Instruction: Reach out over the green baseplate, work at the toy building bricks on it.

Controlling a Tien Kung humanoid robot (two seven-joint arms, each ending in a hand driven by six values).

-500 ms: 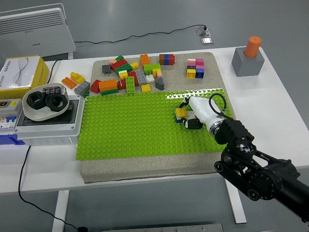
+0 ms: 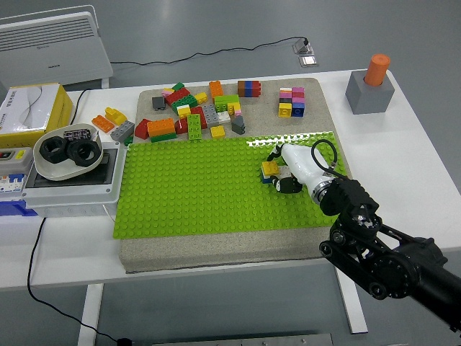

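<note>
Head view: a white table [image 2: 403, 155] is seen from above, with a green baseplate [image 2: 194, 187] laid on a beige board at its centre. The right hand [image 2: 292, 171], white-shelled on a black arm entering from five o'clock, is reached over the plate's right part, at about three o'clock from the plate's middle. Its dark fingers [image 2: 288, 184] are curled around a small yellow brick [image 2: 271, 168], which appears to be seated on a blue brick on the studs; how firmly it is pinched cannot be made out, since the fingers crowd the brick. The left arm is not seen.

Loose bricks [image 2: 194, 112] are scattered at twelve o'clock beyond the plate, with a pink and yellow stack [image 2: 292, 101] at one o'clock.

The yellow brick is judged light, rigid and smooth, so slipping is likely under a loose grip. It is best held by two opposite side walls, low down, and pressed or pulled straight along the studs, since the stud fit is expected to resist.
</note>
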